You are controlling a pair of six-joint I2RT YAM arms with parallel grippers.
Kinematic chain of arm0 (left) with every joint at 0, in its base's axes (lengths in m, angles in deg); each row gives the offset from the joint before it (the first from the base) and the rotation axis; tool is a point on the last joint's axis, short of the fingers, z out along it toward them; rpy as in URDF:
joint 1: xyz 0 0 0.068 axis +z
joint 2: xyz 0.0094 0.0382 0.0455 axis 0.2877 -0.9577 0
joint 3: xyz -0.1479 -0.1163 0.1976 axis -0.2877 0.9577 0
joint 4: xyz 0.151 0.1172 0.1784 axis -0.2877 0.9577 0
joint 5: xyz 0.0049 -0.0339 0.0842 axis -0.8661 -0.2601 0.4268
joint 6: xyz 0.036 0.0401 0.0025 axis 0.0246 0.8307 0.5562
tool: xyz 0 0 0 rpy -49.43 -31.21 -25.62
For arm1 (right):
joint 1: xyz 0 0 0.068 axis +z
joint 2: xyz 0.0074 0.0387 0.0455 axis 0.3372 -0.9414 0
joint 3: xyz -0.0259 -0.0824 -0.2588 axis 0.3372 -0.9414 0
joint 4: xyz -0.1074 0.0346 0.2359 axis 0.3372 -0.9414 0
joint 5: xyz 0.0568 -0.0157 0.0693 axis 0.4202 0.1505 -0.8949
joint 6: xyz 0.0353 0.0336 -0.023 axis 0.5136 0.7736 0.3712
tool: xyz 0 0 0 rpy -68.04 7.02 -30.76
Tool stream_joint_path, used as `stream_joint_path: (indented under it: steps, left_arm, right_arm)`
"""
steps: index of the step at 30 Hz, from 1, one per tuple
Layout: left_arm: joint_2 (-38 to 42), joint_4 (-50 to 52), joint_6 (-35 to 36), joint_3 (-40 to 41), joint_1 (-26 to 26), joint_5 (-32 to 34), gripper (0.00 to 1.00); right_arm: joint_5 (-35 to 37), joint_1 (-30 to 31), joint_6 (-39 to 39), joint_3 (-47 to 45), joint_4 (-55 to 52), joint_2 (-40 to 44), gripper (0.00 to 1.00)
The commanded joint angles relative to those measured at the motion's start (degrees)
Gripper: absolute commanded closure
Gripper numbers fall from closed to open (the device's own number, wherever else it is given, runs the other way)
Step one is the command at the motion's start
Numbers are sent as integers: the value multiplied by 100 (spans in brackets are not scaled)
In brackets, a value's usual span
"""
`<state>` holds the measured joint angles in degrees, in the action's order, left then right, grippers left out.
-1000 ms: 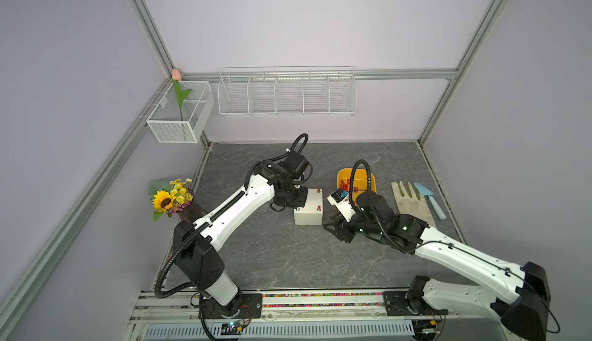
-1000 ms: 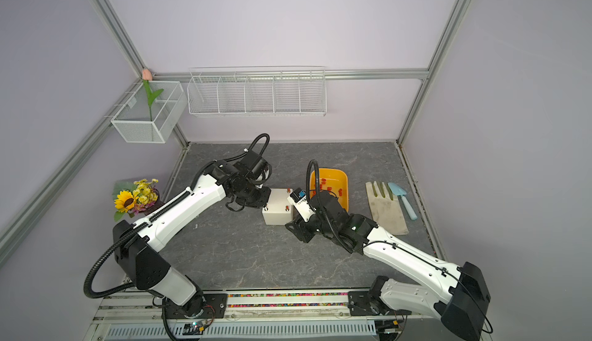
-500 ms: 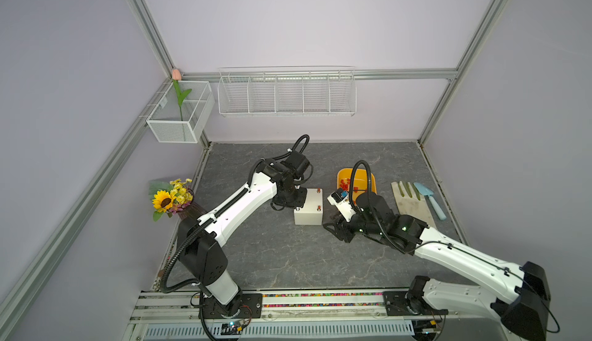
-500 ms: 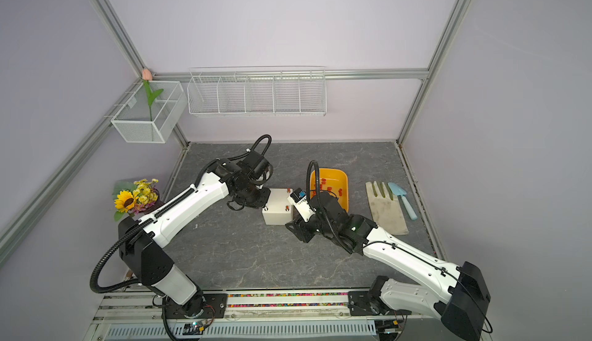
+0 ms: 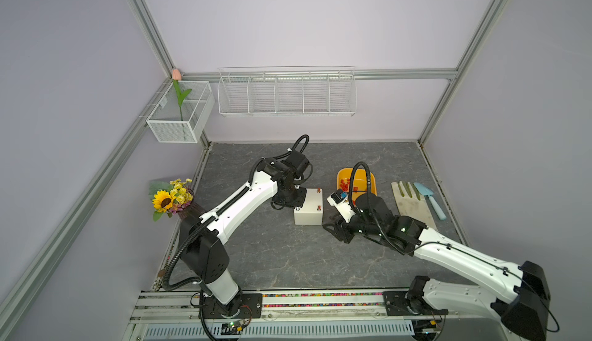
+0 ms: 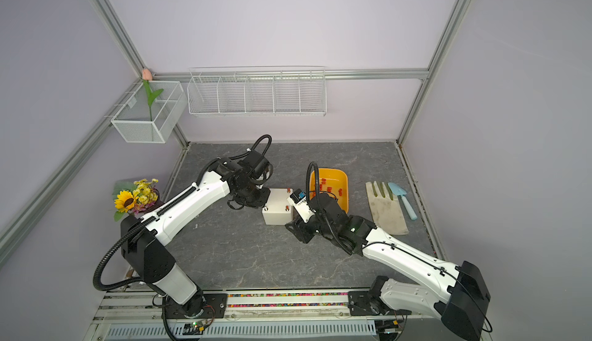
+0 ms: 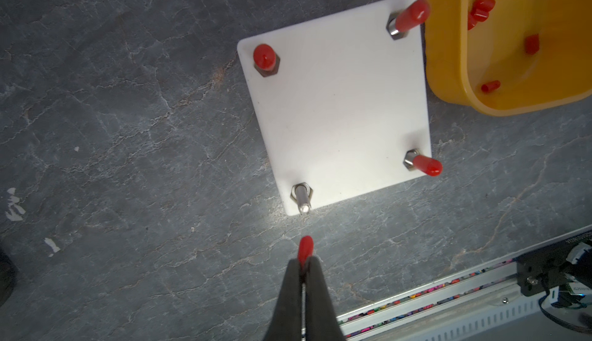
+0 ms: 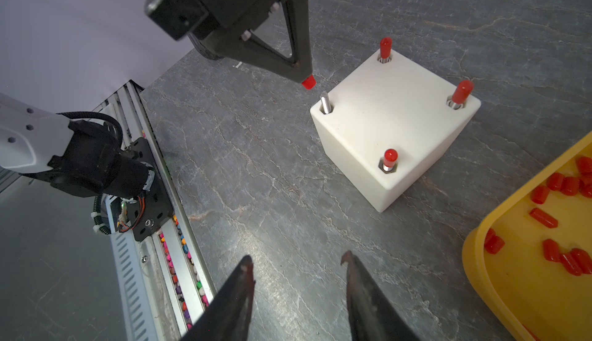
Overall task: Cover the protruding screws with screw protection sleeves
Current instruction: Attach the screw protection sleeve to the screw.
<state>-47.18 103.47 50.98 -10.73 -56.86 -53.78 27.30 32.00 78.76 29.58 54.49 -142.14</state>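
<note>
**Desk:** Where does it stand?

**Me:** The box (image 7: pixel 336 105) sits on the surface (image 7: pixel 128 131). Three of its corner screws (image 7: pixel 265 64) wear red sleeves (image 7: pixel 411 14). The bare screw (image 7: pixel 302 200) is at the corner nearest my left hand (image 7: pixel 302 267).

**Desk:** And that hand?

**Me:** It is pinched shut on one sleeve (image 7: pixel 305 248), which pokes out past the fingertips. The sleeve hangs just off the box's edge, close beside the bare screw and higher than its tip, but not over it yet. My right hand (image 8: pixel 298 269) is near the box on the side away from the left one, with its jaws about half apart and nothing in them. Spare sleeves lie in the tray (image 8: pixel 472 265) beside the box.

**Desk:** What worries you?

**Me:** Mostly alignment. The sleeve is tiny and I hold it by its back end only. If I come down off-centre, its mouth may catch the screw tip, tilt, and squirt out of the pinch. I also can't tell how far my squeeze has flattened it, and a flattened mouth would make a poor fit. The box looks loose, too, so a sideways push could slide it toward the tray, since nothing braces it.
</note>
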Motion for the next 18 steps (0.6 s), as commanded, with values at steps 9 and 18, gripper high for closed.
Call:
stream_joint_path:
  steps: [9, 18]
  left_arm:
    - [-240, 153, 84, -194, 24, 30, 98]
    - [-299, 136, 86, -229, 17, 67, 98]
  right_arm:
    - [98, 61, -18, -128, 142, 88, 52]
    - [132, 60, -26, -141, 133, 114, 52]
